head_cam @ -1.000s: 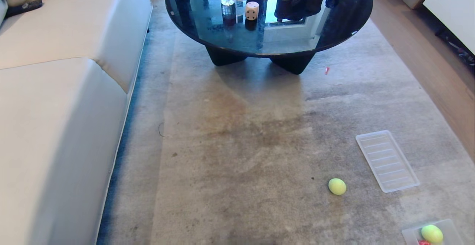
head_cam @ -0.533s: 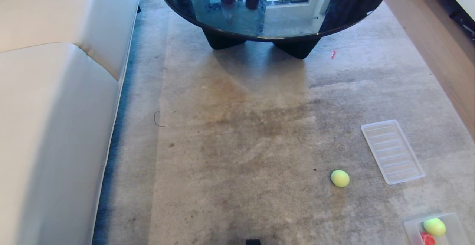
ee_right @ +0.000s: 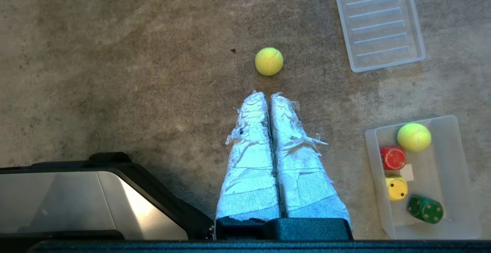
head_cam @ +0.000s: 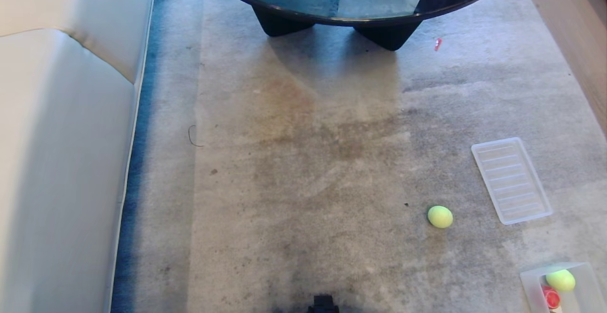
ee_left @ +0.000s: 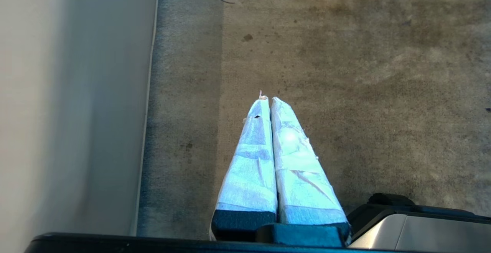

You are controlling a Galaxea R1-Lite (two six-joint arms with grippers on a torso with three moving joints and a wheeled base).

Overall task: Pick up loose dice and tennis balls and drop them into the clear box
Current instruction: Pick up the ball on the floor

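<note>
Tennis balls first: one loose tennis ball (ee_right: 269,61) lies on the grey carpet (head_cam: 308,185), just ahead of the right gripper (ee_right: 268,95), whose tape-wrapped fingers (ee_right: 251,130) are pressed together with nothing between them. From the head view this ball (head_cam: 440,216) sits near the flat ribbed tray (head_cam: 511,180), a little apart from its near corner. A second tennis ball (ee_right: 414,137) is already inside the clear box (ee_right: 452,122), at the box's end nearest the tray

The box also holds three dice — a red die (ee_right: 392,157) and a yellow die (ee_right: 397,188) along one wall, and a dark green die (ee_right: 425,209) nearer the middle. In the head view the box (head_cam: 528,280) shows only partly at the lower right corner

The left gripper (ee_left: 267,99) hangs over bare carpet close to the white sofa (ee_left: 57,111), its wrapped fingers (ee_left: 253,149) closed tight on nothing. Neither arm appears in the head view — only a small dark part of the robot (head_cam: 323,302) at the bottom edge

A round glass-topped coffee table (head_cam: 360,14) on dark legs stands at the far end of the carpet, and a wooden floor strip (head_cam: 574,33) runs along the right
</note>
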